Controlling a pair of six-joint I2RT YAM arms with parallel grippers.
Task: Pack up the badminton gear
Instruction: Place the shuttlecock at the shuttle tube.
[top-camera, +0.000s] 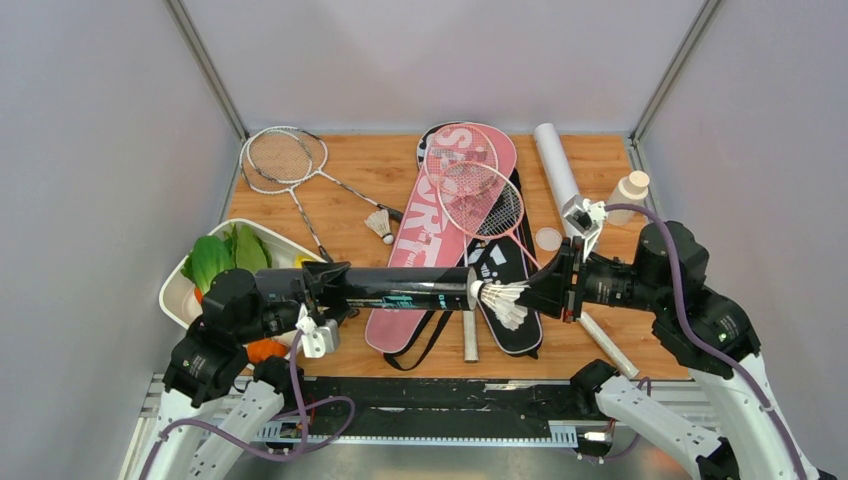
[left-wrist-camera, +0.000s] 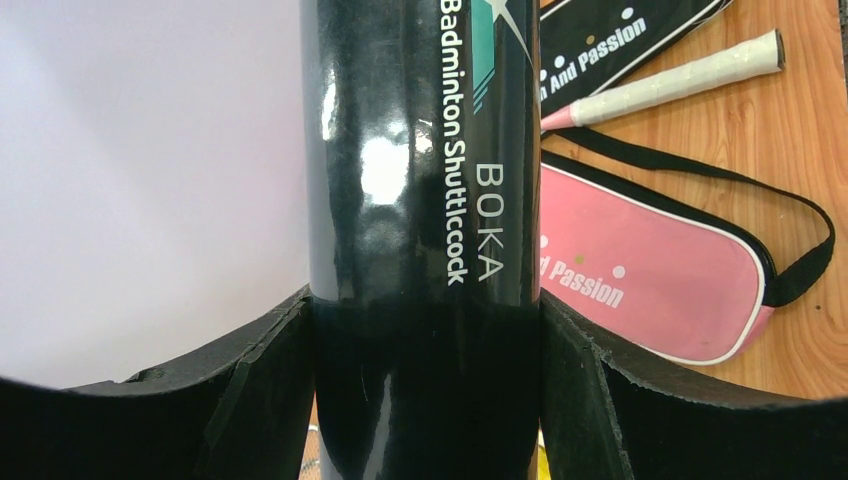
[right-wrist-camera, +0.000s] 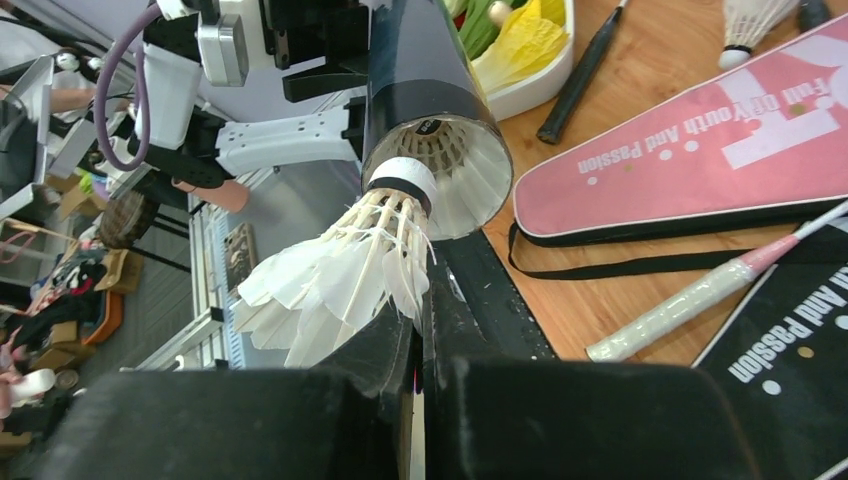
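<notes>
My left gripper (top-camera: 335, 286) (left-wrist-camera: 422, 330) is shut on the black shuttlecock tube (top-camera: 400, 288) (left-wrist-camera: 420, 200), which it holds level above the table's front. The tube's open mouth (right-wrist-camera: 440, 165) faces right, with another shuttlecock's feathers visible inside. My right gripper (top-camera: 545, 290) (right-wrist-camera: 425, 300) is shut on the feather edge of a white shuttlecock (top-camera: 500, 298) (right-wrist-camera: 340, 270), whose cork sits at the tube's mouth. A loose shuttlecock (top-camera: 380, 224) lies on the table. Silver rackets (top-camera: 285, 158) lie at the back left. Pink rackets (top-camera: 470, 180) rest on the pink bag (top-camera: 420, 250) and the black bag (top-camera: 500, 265).
A white tube (top-camera: 557, 165) lies at the back right, with a small round lid (top-camera: 548, 238) near it. A white bottle with a tan cap (top-camera: 628, 195) stands by the right wall. The white tray of vegetables (top-camera: 175, 290) sits under my left arm.
</notes>
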